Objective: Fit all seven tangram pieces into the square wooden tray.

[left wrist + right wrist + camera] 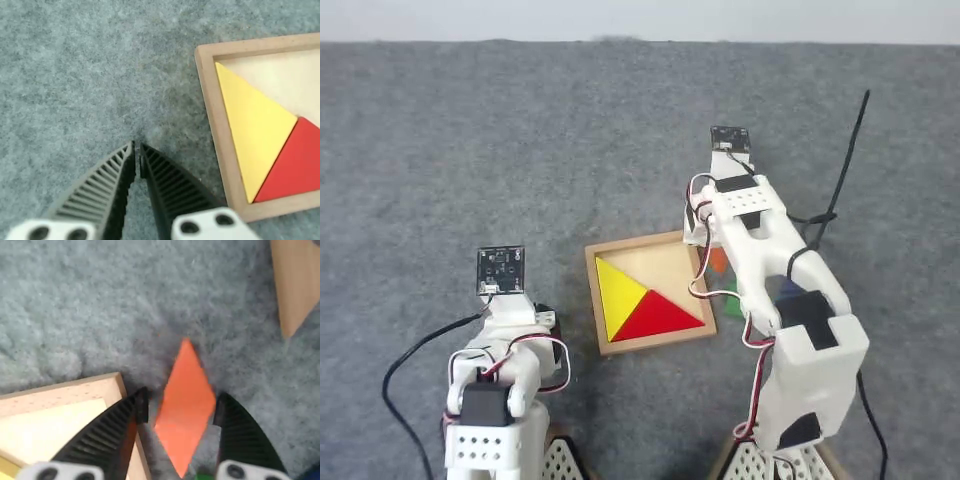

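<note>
Right wrist view: right jaws spread astride orange piece (185, 410), beside tray (60, 392).

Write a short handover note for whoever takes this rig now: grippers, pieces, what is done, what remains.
Left gripper: shut, empty, above the carpet beside the wooden tray.
Right gripper: open, fingers either side of the orange parallelogram on the carpet by a tray corner.
Done: yellow triangle and red triangle lie in the tray.
Left: five pieces, including the orange one, a wood-coloured piece, a green piece, a blue piece.
</note>
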